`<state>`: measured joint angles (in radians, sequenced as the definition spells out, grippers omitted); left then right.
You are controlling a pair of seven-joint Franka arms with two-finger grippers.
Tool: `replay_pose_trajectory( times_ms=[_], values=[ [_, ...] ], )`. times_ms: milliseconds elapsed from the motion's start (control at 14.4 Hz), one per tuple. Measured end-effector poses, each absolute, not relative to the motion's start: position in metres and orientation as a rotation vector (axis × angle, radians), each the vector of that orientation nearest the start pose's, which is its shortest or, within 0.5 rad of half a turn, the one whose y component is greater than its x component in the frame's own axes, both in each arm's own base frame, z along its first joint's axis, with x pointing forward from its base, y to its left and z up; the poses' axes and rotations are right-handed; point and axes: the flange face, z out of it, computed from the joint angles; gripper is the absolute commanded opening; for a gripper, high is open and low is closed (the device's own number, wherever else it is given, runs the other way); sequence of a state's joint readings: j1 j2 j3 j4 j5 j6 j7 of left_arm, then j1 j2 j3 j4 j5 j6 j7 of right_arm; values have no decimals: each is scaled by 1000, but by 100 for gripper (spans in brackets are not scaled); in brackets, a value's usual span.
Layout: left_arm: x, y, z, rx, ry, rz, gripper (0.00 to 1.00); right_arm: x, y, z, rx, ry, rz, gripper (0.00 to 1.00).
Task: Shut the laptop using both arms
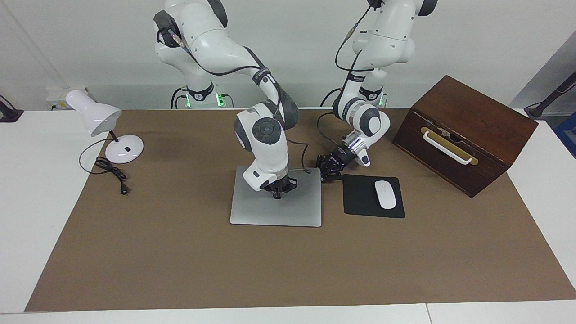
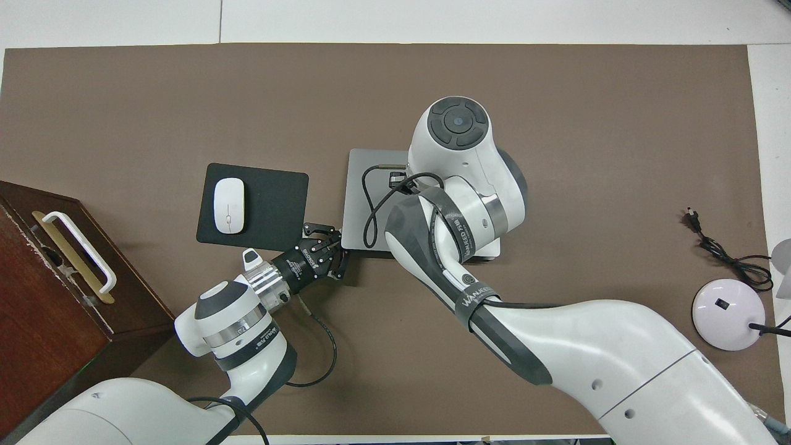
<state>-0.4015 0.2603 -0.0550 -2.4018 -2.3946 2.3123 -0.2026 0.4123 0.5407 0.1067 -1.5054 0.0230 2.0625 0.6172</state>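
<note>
Overhead view: right arm (image 2: 457, 204) hides much of the closed laptop (image 1: 252, 207); both end effectors are pinched together.

1. Both arms: glossy white shells, rounded links, dark grey joint caps.
2. Right arm (image 1: 265, 135): grey round end cap, black band with white lettering, black cable looping along the forearm.
3. Left arm (image 1: 364, 119): silver ribbed wrist ring, black cable looping by the wrist.
4. Small black grippers.
5. Green lights at the right arm's base.
</note>
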Motion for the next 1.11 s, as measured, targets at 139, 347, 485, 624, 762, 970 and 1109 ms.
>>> replay_pose_trajectory(
  times_ms=[139, 347, 485, 624, 762, 970, 1109],
  values=[
    [431, -228, 200, 1069, 1651, -597, 0, 611, 336, 386, -3057, 189, 10, 0],
    [431, -228, 200, 1069, 1651, -597, 0, 605, 331, 424, -3046, 188, -33, 0],
    [431, -228, 200, 1069, 1651, -597, 0, 605, 327, 440, -3038, 195, -63, 0],
    [433, -226, 200, 1066, 1652, -593, 0, 606, 316, 454, -3033, 195, -86, 0],
    [436, -224, 200, 1061, 1654, -586, 0, 608, 301, 472, -3035, 171, -102, 0],
    [442, -220, 200, 1050, 1658, -575, 0, 611, 266, 505, -3040, 73, -140, 0],
    [443, -218, 200, 1045, 1659, -571, 0, 613, 241, 528, -3043, 18, -168, 0]
  ],
)
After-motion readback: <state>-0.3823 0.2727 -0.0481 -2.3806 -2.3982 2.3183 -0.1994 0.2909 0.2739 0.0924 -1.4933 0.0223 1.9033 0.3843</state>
